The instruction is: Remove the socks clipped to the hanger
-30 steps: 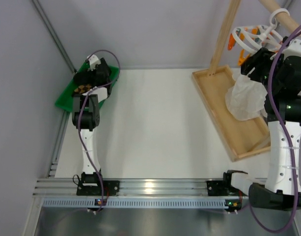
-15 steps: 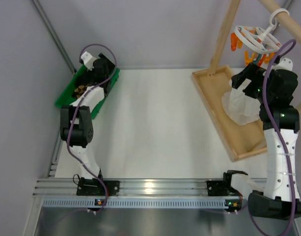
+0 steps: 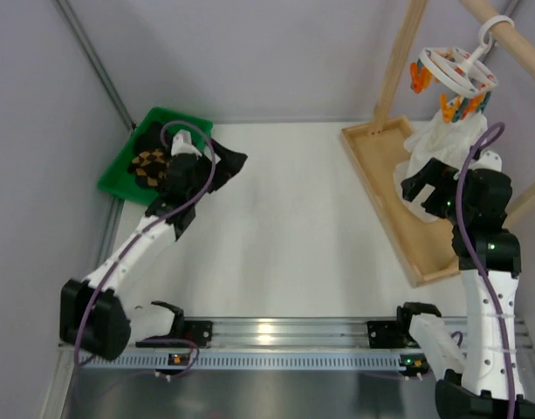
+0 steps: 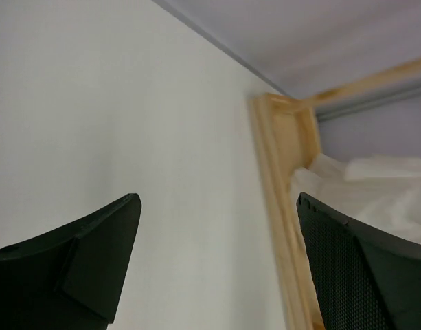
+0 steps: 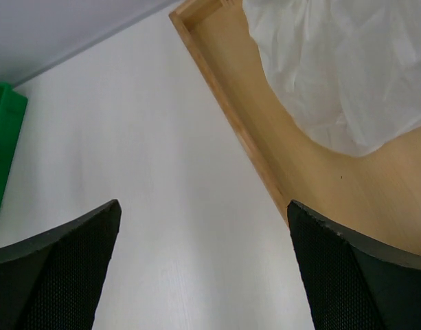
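Far left of the hanger (image 3: 451,72), the socks (image 3: 147,164) lie in a green bin (image 3: 175,116). Nearer the hanger, over the counter (image 3: 293,218), the left fingers (image 4: 93,251) are spread and empty. Just below the hanger, the right fingers (image 5: 55,271) gape too, carrying nothing. Only a white cloth (image 3: 443,140) shows under its clips and no sock is visible there, so the removal looks done or nearly so.

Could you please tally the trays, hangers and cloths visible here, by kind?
green tray: 1
wooden tray: 1
hanger: 1
white cloth: 1
Total: 4
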`<state>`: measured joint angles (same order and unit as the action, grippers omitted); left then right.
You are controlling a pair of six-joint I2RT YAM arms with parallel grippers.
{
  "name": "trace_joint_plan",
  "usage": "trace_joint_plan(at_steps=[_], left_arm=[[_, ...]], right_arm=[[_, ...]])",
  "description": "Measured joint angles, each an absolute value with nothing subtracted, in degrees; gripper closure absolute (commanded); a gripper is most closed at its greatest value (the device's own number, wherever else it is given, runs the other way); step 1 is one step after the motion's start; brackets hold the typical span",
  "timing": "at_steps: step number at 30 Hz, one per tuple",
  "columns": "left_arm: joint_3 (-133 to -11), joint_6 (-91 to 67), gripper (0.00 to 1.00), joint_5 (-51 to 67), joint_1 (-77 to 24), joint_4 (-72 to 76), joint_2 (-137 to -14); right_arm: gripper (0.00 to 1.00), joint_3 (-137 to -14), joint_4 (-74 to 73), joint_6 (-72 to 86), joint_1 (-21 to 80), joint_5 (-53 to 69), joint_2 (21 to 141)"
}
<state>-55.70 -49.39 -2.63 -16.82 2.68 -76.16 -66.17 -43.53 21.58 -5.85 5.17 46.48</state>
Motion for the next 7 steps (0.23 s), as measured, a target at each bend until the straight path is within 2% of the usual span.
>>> trace_joint_plan(at_steps=[7], left_arm=[[-38.02,-59.24,0.02,10.20,-19.49,2.90,-46.68]], right_arm=[[0.01,-49.21,-42.74,23.29,-5.74,14.57,36.64]])
